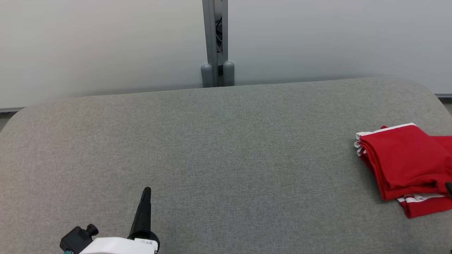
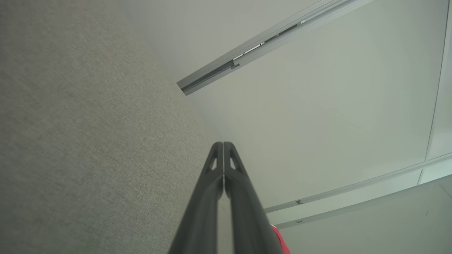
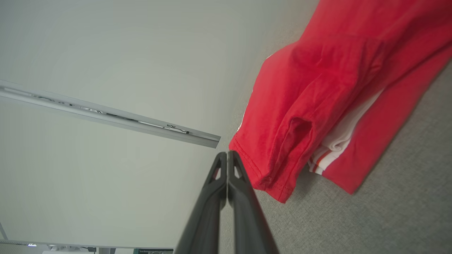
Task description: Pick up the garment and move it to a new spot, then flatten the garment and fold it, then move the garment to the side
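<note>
Fingers of the left hand (image 1: 146, 192), long, dark and tapered, are pressed together and empty, well left of the garment (image 1: 406, 162). Coarse grey woven cloth covers the round-cornered worktop (image 1: 226, 141) between them. The garment, red knit with white-striped trim, lies folded in layers. The right hand (image 3: 227, 154), clenched and empty, points just beside its stitched hem.

Table (image 1: 226, 148) middle and left: bare grey cloth, open passage from near edge to far edge
Right edge: folded garment (image 1: 406, 162) lies in the way
Far edge: post (image 1: 215, 42) and wall (image 1: 106, 46) just behind, closing that side
</note>
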Controlling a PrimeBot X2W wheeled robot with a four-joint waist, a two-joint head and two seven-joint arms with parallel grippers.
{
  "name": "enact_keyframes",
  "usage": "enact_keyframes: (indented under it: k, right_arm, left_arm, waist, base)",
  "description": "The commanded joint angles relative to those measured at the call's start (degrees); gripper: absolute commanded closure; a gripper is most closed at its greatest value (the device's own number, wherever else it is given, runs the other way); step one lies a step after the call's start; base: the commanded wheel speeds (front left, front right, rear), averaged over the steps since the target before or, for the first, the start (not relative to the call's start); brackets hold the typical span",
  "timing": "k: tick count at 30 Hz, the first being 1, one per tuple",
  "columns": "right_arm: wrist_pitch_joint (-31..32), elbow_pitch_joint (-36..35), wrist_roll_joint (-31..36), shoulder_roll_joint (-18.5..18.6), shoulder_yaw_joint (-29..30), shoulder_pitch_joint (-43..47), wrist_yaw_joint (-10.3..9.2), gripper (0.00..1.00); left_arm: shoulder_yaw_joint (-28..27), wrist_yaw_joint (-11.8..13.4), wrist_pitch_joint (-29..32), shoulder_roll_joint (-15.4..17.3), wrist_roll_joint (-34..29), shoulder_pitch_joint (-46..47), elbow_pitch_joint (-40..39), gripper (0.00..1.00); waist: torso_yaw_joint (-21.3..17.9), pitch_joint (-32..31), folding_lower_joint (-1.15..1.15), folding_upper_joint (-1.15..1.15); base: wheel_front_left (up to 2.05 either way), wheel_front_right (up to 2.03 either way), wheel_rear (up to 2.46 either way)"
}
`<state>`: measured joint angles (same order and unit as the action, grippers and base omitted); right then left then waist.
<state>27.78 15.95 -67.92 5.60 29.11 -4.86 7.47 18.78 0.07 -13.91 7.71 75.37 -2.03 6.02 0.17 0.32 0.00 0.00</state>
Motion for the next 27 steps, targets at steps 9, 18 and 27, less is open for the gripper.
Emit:
enact_keyframes:
  k: [9,18,27]
  right_arm:
    - [3.1,0.9,-5.2,1.0,2.8,-2.3,0.04,1.00]
    - [5.6,2.1,-9.4,1.3,5.0,-3.1,0.06,1.00]
    - [7.9,2.9,-13.2,1.6,7.0,-3.8,0.07,1.00]
  left_arm:
    - [-0.8,-2.0,-0.4,-1.0,4.1,1.5,-0.1,1.00]
    - [-1.1,-3.4,-0.6,-2.0,7.3,1.7,0.2,1.00]
    - [-1.4,-4.8,-0.8,-2.8,10.4,1.8,0.4,1.00]
  waist:
    - [0.0,0.1,0.00,0.00]
    - [0.0,0.3,0.00,0.00]
    - [0.0,0.4,0.00,0.00]
  base:
    - [0.00,0.00,0.00]
    - [0.00,0.00,0.00]
    - [0.00,0.00,0.00]
